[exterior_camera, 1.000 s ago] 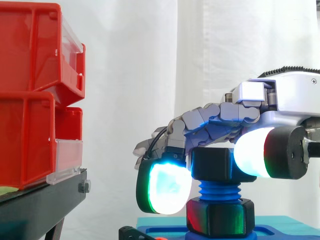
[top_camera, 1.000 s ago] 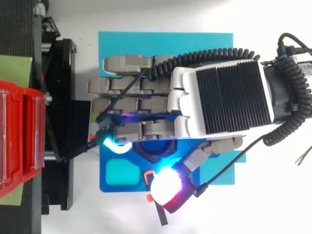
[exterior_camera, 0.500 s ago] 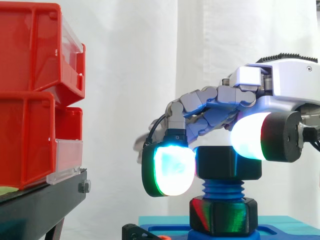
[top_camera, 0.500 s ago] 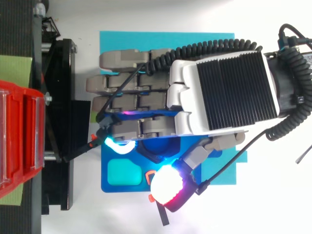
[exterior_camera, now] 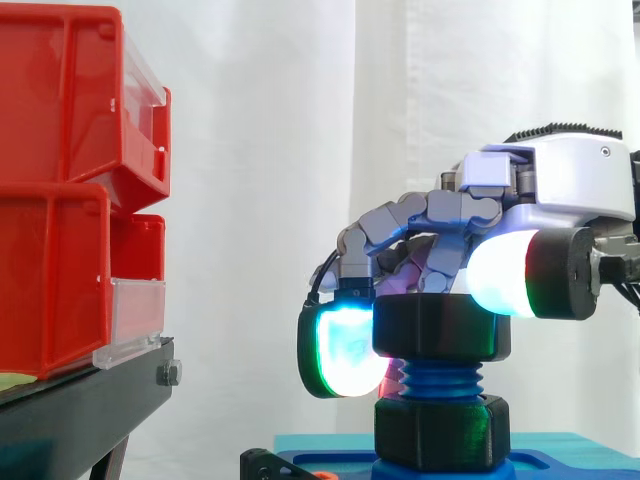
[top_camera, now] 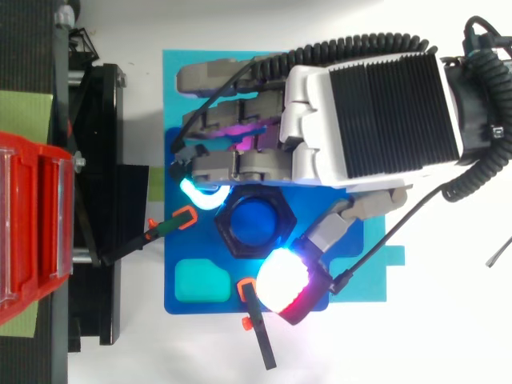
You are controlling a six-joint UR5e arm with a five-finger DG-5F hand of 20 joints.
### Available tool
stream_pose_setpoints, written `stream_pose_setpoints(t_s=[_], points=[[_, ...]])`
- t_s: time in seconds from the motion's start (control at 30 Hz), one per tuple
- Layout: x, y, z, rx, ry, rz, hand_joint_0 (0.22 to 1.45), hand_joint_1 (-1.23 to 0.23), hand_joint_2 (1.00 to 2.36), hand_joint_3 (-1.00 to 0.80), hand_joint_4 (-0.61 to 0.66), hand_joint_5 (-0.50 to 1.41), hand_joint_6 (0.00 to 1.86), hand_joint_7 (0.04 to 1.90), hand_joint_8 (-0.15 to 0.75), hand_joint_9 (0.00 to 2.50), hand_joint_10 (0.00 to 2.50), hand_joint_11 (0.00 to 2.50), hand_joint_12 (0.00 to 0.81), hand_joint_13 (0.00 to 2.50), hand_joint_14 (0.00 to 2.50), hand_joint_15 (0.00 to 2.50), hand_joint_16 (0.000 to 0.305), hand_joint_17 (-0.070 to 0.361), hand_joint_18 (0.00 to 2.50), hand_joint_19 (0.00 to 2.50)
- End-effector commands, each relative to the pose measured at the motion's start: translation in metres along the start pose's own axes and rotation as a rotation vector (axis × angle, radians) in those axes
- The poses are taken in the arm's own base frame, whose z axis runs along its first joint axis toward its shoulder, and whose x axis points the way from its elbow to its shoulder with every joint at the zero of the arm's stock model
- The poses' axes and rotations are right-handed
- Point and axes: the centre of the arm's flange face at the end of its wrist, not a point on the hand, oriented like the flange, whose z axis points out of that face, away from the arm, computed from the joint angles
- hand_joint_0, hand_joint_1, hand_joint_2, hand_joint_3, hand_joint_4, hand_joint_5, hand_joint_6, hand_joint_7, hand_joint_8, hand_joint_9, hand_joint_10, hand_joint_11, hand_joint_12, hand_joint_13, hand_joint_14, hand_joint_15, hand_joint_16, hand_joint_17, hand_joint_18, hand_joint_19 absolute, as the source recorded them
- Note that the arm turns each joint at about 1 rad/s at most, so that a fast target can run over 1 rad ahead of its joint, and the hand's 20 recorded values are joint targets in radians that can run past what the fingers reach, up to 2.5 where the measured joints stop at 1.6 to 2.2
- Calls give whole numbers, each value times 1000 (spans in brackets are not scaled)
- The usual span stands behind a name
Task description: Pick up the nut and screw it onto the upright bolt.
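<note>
A black hex nut [exterior_camera: 435,328] [top_camera: 254,223] sits on top of the blue threaded bolt [exterior_camera: 437,378], which stands upright on the blue base plate [top_camera: 200,254]. A second black nut [exterior_camera: 440,432] sits at the bolt's foot. My hand [top_camera: 376,108] comes in from the right with its fingers [top_camera: 232,164] curled. One glowing fingertip [exterior_camera: 340,350] presses the nut's left side. The thumb's white pad [top_camera: 284,282] [exterior_camera: 500,275] is higher, at the nut's upper right, so the nut is not pinched between them. From above, the blue bolt end shows through the nut's hole.
Red bins [exterior_camera: 70,190] stand on a black stand [top_camera: 96,200] to the left. The base plate lies on a teal mat [top_camera: 192,68] and has a teal recess [top_camera: 196,280]. Orange-tipped clips [top_camera: 185,216] and a black strip [top_camera: 262,340] sit by its near edge.
The hand has shifted sideways off the bolt's top, uncovering the nut from above. Its fingers have curled further, and the fingertip has closed in against the nut's side.
</note>
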Motion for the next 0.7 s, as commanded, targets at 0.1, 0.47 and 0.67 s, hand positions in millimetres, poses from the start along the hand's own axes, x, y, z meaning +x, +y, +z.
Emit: stream_pose_setpoints(t_s=[0.1, 0.47, 0.67], points=[[-1, -2, -1, -17, -2, -3, 529, -312, 1000, -500, 195, -107, 741, 1056, 321, 1260, 5, 161, 184, 783, 0, 0, 12, 26, 306, 0], [-3, -8, -4, -11, -4, -4, 528, -186, 1000, -500, 102, 24, 646, 1189, 272, 1531, 7, 200, 170, 932, 0, 0, 14, 32, 435, 0], [-2, -9, -4, -16, -4, -4, 529, -183, 1000, -500, 53, 54, 641, 1199, 255, 1851, 10, 299, 156, 1134, 0, 0, 13, 29, 692, 0]])
